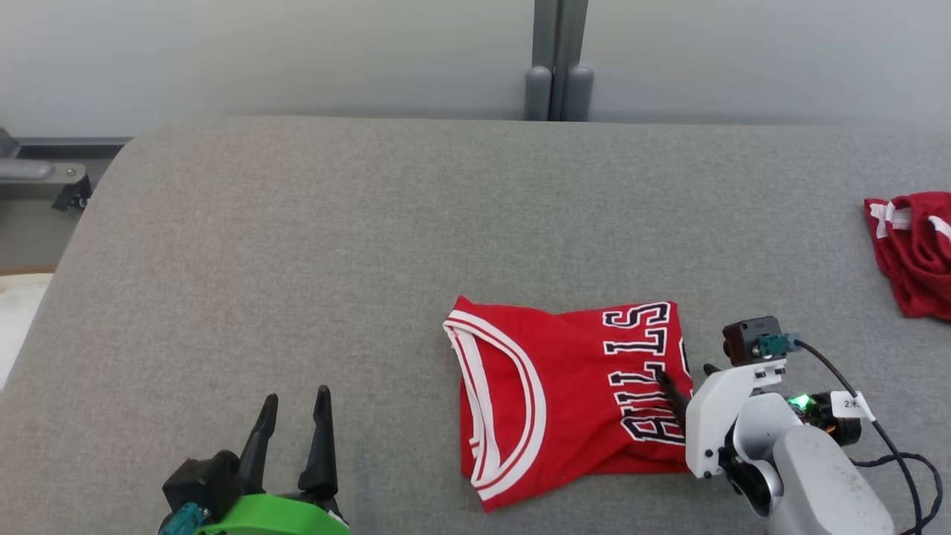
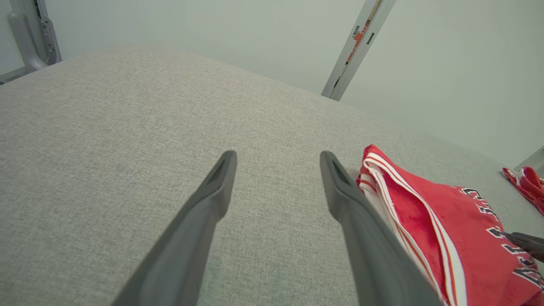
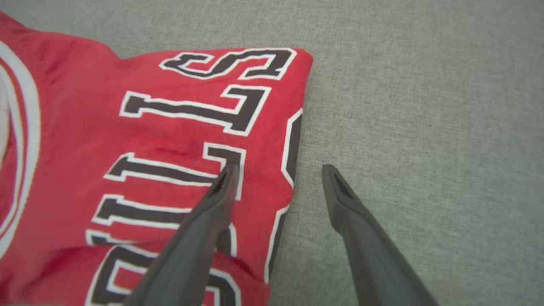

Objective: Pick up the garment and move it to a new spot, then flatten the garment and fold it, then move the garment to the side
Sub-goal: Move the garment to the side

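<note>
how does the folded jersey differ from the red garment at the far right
The jersey lies folded flat in a neat block; the red garment sits crumpled in a heap. The jersey shows black lettering; the red garment shows only white trim. The open right end effector straddles the jersey's edge; the red garment lies far from it. Both are red with white trim, on the grey table.

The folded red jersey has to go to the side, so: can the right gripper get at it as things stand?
Probably yes. The right gripper stands open astride the edge of the jersey, one finger over the lettering, the other over the grey surface, with nothing between.
</note>
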Available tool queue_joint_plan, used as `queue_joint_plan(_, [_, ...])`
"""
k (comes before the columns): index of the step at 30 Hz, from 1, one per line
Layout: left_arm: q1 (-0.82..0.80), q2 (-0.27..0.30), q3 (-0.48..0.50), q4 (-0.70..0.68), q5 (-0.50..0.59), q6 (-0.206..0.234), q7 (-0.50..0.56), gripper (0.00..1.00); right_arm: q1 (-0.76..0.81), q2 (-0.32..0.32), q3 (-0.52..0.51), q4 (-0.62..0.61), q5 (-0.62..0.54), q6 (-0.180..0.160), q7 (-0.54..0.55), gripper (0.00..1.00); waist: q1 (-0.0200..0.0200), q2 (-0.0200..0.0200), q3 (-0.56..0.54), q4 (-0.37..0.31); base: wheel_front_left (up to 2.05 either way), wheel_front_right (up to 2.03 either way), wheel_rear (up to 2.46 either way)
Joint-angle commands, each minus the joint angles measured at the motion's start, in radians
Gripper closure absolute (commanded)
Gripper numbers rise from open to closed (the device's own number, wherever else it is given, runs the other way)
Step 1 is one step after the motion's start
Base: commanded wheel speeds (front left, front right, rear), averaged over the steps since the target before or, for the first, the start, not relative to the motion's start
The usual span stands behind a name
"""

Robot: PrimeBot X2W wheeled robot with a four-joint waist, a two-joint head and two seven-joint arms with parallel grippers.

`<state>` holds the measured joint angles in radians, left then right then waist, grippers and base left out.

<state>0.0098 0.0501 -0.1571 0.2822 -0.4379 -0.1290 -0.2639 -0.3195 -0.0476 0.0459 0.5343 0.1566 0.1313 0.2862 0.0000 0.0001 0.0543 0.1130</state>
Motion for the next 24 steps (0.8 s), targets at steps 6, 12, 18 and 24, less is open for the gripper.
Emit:
queue_joint_plan(6, [-0.026,0.001,0.004,-0.002,0.0,-0.004,0.0,0.0,-0.015,-0.003,0.038,0.075,0.045,-0.001,0.018,0.0,0.0,-0.0001,0.032,0.025,0.0,0.0,0.0])
queue_joint_plan(12, [-0.031,0.001,0.01,-0.006,0.003,-0.004,0.0,0.0,-0.051,0.001,0.126,0.102,0.057,0.0,-0.019,0.67,0.0,-0.0001,0.047,0.02,0.0,0.0,0.0])
queue_joint_plan(18, [-0.039,0.001,0.007,-0.014,0.002,-0.003,0.0,0.0,-0.115,-0.005,0.132,0.106,0.021,-0.001,-0.076,1.0,0.0,-0.0001,0.059,-0.017,0.0,0.0,0.0])
queue_joint_plan(24, [-0.053,0.001,0.003,-0.035,0.01,-0.002,0.0,0.0,-0.174,-0.043,0.112,0.085,-0.004,-0.002,-0.081,1.0,0.0,-0.0001,0.087,-0.109,0.0,0.0,0.0])
